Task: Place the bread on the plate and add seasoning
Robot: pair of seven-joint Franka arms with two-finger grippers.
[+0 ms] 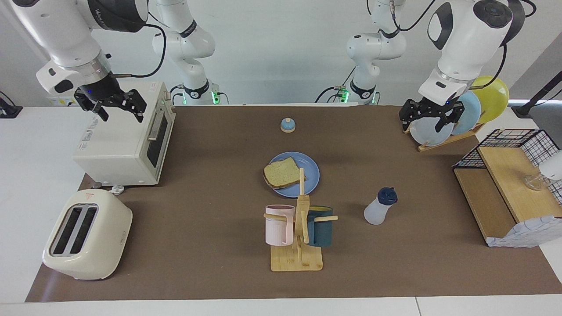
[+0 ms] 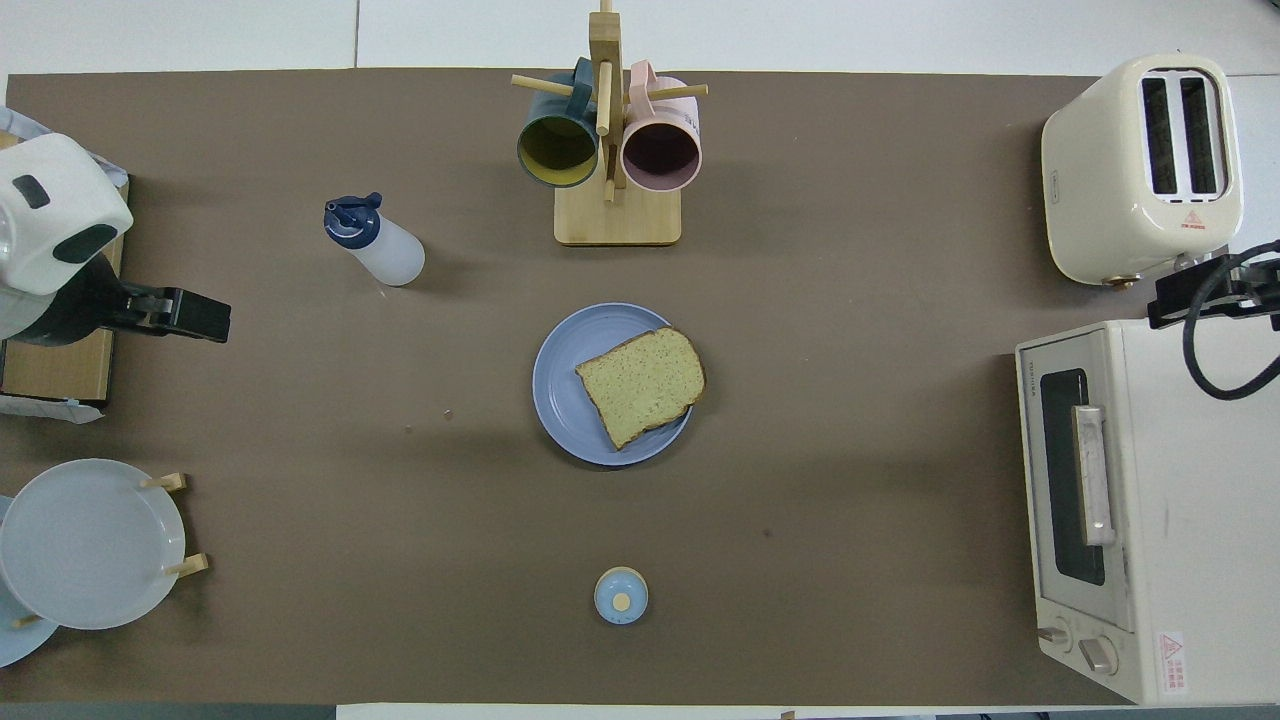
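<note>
Tabletop bread between raised grippers

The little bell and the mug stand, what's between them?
The round blue plate with the speckled tan bread slice on it, clearest in the overhead view.

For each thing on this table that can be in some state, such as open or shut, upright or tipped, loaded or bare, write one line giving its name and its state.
bread: lying flat on the plate, one edge overhanging the rim
plate: holding the bread
seasoning: upright, capped, untouched
toaster oven: door shut
toaster: slots empty
pink mug: hung on the mug rack
left gripper: open, over the table
right gripper: open, over the toaster oven
</note>
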